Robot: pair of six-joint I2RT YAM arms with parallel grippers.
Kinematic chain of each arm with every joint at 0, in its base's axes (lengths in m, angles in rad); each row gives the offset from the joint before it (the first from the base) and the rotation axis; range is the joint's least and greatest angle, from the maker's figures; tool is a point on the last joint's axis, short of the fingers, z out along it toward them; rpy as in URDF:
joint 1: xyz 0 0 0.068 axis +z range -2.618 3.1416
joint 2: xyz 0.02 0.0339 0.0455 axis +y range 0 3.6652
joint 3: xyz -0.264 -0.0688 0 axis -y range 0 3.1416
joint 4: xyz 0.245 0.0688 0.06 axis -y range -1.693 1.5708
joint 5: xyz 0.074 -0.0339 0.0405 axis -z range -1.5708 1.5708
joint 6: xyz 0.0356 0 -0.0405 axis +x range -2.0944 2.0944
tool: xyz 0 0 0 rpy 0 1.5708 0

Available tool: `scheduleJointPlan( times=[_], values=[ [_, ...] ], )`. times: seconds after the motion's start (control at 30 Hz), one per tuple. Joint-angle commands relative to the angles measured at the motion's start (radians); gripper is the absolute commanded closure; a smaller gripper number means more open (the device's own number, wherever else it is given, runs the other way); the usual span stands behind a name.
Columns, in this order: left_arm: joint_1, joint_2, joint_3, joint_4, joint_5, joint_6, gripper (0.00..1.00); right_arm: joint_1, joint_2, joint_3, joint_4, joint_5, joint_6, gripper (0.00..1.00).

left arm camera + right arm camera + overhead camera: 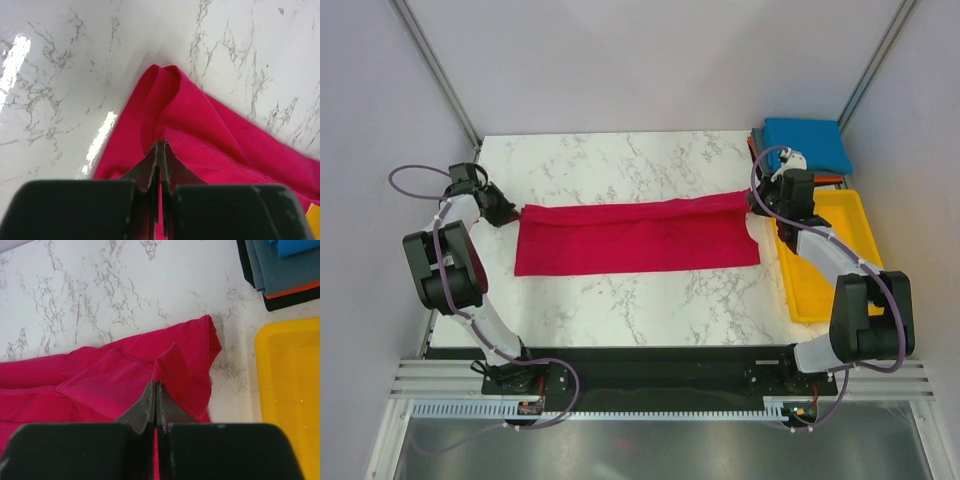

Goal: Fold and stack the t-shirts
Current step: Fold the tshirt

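Note:
The crimson-red t-shirt (pixel 635 237) lies as a long folded band across the marble table (pixel 620 160). My left gripper (pixel 506 212) is at its left end, shut, with red cloth pinched between its fingertips (pixel 161 144). At the right end my right gripper (pixel 761 206) is also shut, and a raised fold of the red t-shirt (pixel 125 380) is caught at its tips (pixel 156 385). A stack of folded t-shirts, bright blue (pixel 806 143) on top, sits at the back right corner. The right wrist view shows its blue (pixel 300 246), dark grey (pixel 285 272) and orange (pixel 295 290) layers.
A yellow plastic tray (pixel 855 215) stands along the right edge beside the right arm, and in the right wrist view its corner (pixel 290 390) lies just right of the shirt's end. Grey enclosure walls with metal posts surround the table.

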Motion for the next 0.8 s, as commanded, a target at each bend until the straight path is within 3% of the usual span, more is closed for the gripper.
scheduleJointPlan(
  times=[0.0,0.3,0.37,0.4,0.5,0.67,0.77],
  values=[
    [0.007,-0.06,-0.029,-0.015,-0.01,0.046,0.98,-0.001,-0.065,-0.014,-0.043,-0.003,-0.021,1.0],
    [0.007,-0.065,-0.058,-0.019,-0.018,0.059,0.97,0.007,-0.174,-0.149,-0.065,-0.02,0.0,1.0],
    [0.007,-0.061,-0.06,-0.033,-0.039,0.061,0.89,0.01,-0.172,-0.163,-0.074,-0.034,0.026,1.0],
    [0.007,-0.066,-0.06,-0.036,-0.045,0.059,0.77,0.008,-0.171,-0.176,-0.074,-0.046,0.034,1.0],
    [0.005,-0.092,-0.064,-0.047,-0.079,0.052,0.61,0.016,-0.171,-0.212,-0.068,-0.057,0.048,1.0],
    [-0.001,-0.138,-0.089,-0.05,-0.096,0.047,0.54,0.017,-0.185,-0.238,-0.072,-0.043,0.052,1.0],
    [-0.004,-0.126,-0.097,-0.048,-0.032,0.056,0.52,0.017,-0.183,-0.23,-0.083,-0.042,0.055,1.0]
  ],
)
